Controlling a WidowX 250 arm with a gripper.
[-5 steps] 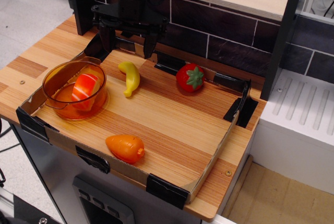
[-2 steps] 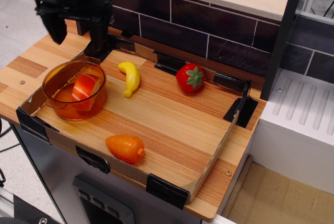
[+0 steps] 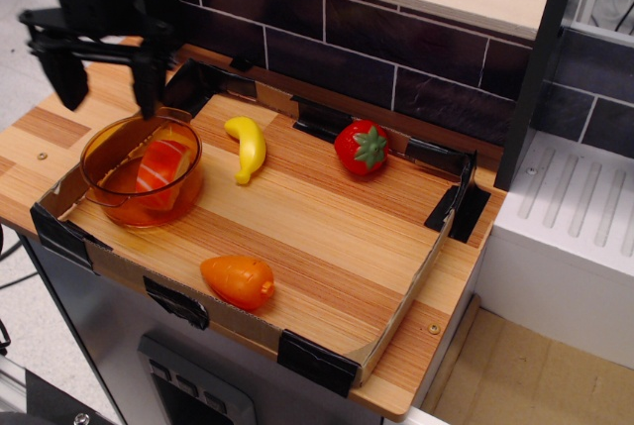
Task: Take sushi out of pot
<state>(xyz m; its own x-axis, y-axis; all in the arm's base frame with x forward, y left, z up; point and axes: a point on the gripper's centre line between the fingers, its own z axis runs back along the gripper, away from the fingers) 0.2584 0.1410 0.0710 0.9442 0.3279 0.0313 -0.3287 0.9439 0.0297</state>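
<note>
We're seeing the carrot [image 3: 238, 280] nearest, untouched. Further back the sushi [image 3: 160, 169] is lying tilted inside the pot [image 3: 109, 148], so nothing is out yet: grasp and lift are both left. Gripper [image 3: 104, 84] is hanging above the pot's far rim, fingers spread wide, empty, sushi below and nearer.

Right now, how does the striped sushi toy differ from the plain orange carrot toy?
The striped orange-and-white sushi toy leans tilted inside the translucent orange plastic pot; the plain orange carrot-shaped toy lies flat on bare wood near the front edge. The sushi has white stripes; the carrot is one colour. Both are small orange toy foods, neither touched.
</note>
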